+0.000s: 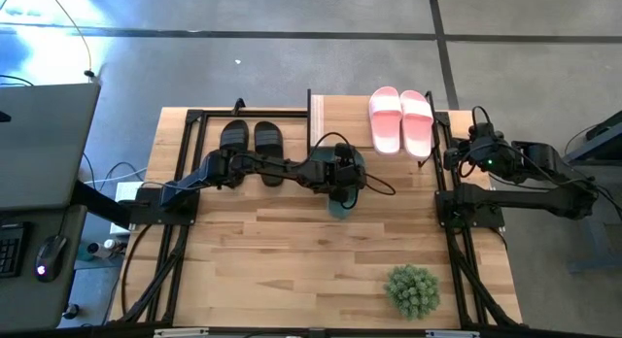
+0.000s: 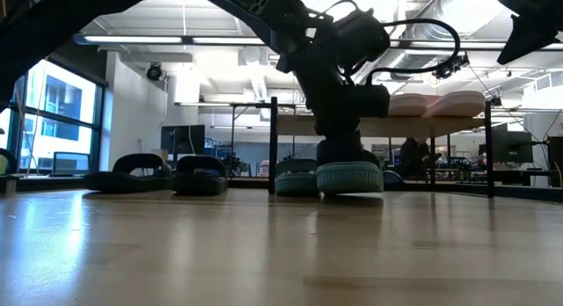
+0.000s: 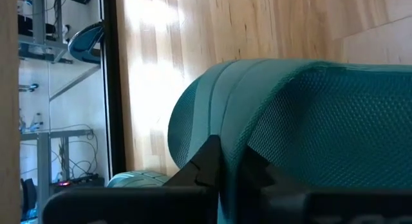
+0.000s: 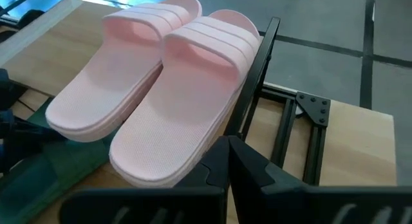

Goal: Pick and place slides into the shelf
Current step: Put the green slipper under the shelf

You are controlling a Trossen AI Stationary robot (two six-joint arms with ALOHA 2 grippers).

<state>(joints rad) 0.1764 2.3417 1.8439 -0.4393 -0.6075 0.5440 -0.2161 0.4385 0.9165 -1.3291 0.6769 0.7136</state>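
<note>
A dark green slide sits on the table in front of the shelf, with my left gripper shut on its strap. Its mate lies just beside it. The pink pair lies on the shelf's top board. The black pair rests sole-down on the table left of the shelf. My right gripper hangs shut at the shelf's right end, near the pink slides' heels, and holds nothing. My left gripper pinches the green slide's wide strap at its edge, between the two fingers. The fingers slant downward onto it from the table's left. The slide's sole stays low at the table top, roughly level; whether it is lifted clear I cannot tell.
The shelf's black frame posts stand close to the green slides. A round spiky green plant sits near the table's front right. The wide middle and front of the wooden table lie bare. A desk with a keyboard and a mouse adjoins the left side.
</note>
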